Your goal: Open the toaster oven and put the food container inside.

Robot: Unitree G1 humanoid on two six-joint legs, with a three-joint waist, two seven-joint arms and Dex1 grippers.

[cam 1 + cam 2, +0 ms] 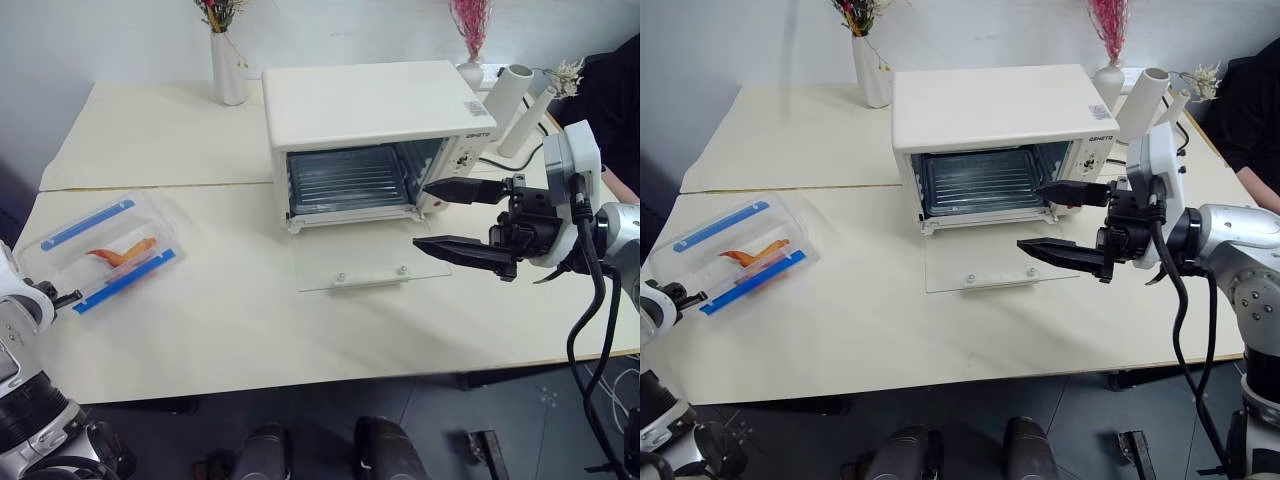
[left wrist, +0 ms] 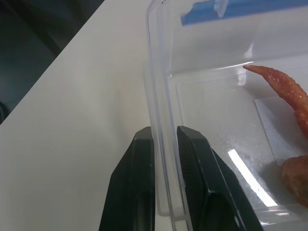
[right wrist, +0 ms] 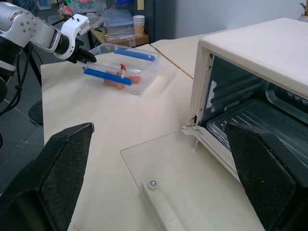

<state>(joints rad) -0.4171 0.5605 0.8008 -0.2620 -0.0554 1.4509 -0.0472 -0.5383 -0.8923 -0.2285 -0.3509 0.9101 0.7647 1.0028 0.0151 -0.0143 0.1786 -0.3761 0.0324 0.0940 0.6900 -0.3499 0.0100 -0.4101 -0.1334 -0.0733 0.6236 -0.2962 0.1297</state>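
Observation:
The cream-white toaster oven stands at the middle back of the table with its glass door folded flat down and the rack inside showing. At the table's left lies the food container, a clear flat box with two blue clip strips and orange food. My left gripper is shut on the container's near rim, one black finger on each side of the clear wall. In the right wrist view it sits at the end of the container. My right gripper hangs open just right of the lowered door, holding nothing.
A white vase stands behind the oven's left corner and a smaller vase with white tubes behind its right. A person in black is at the far right. Bare tabletop lies between container and door.

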